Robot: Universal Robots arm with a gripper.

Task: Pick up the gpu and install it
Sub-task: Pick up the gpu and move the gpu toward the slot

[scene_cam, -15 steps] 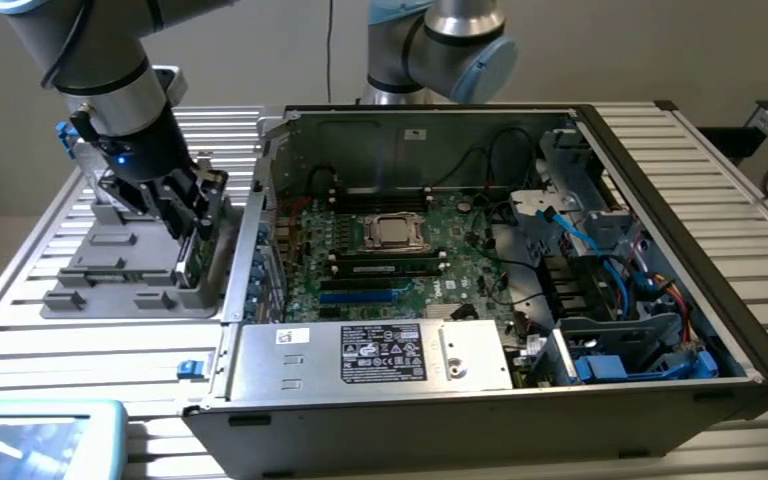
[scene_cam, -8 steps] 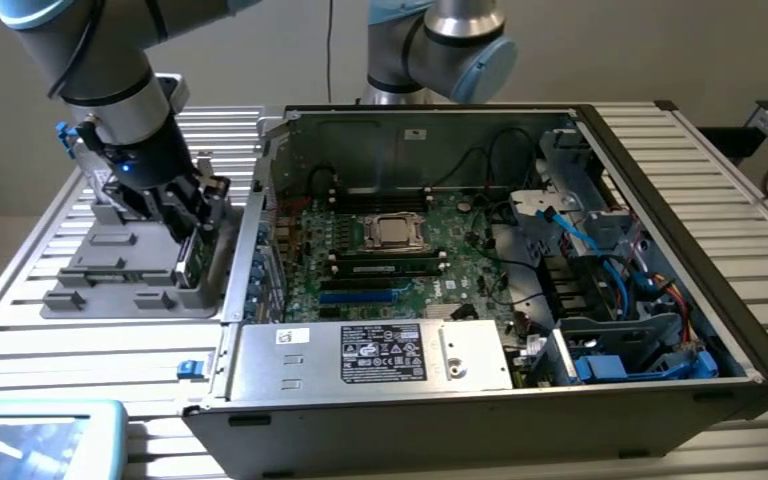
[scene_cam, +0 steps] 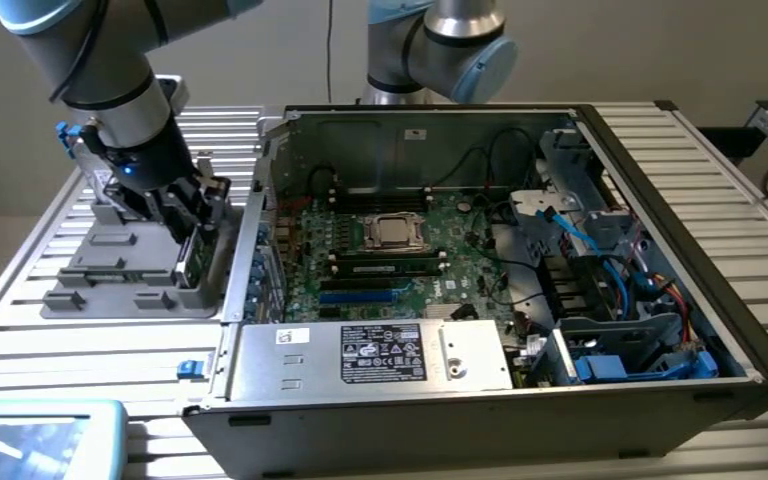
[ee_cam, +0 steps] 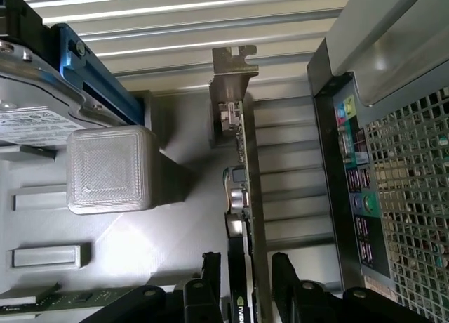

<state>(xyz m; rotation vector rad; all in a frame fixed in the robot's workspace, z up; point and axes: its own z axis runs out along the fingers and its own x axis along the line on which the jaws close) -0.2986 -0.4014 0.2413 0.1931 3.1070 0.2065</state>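
We start with the slatted bench [scene_cam: 744, 200], which carries an open computer case [scene_cam: 398, 150] lying on its side, so that the large green motherboard [scene_cam: 357, 270] faces up and its slots can be reached from above. At the exterior view's left of the case sits a grey moulded holder [scene_cam: 104, 270], whose ribs and pockets seem meant to keep each spare part in a known place. A silver drive [ee_cam: 28, 105] with a white label rests in it beside a square grey block [ee_cam: 109, 168]. The gpu [ee_cam: 242, 196] stands on its long edge in a slot of this holder, near the case's ported rear panel [ee_cam: 358, 168], with its silver bracket [ee_cam: 235, 77] at the end away from the arm. We judge that this upright pose leaves both flat faces free for a pinch from above. The hand [ee_cam: 245, 260] is low over the holder in the exterior view [scene_cam: 192, 232], with its two black fingers [ee_cam: 210, 281] partly open, one on each side of the card's top edge. It straddles the gpu without clamping it. We cannot quite tell whether either finger grazes the board, though a gap seems to show on both sides. The card remains seated in its slot, not yet lifted.
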